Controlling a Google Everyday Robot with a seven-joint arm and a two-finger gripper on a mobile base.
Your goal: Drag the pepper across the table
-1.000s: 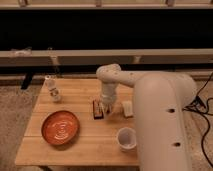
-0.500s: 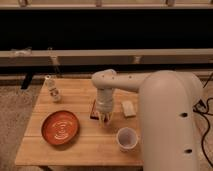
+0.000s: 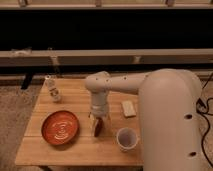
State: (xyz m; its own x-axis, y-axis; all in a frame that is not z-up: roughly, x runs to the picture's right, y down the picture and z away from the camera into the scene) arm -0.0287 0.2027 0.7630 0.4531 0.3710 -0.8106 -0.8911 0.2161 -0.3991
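Red, the pepper [image 3: 98,127] lies under the claw [image 3: 98,121], which presses down on it, so it can slide over the worktop [image 3: 75,150]; whether the claw grips it cannot be told.

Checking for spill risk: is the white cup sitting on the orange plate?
No, the cup stands on the bare table, right of the gripper and plate.

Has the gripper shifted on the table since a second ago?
Yes. The gripper has moved toward the table's front edge, nearer the orange plate and white cup.
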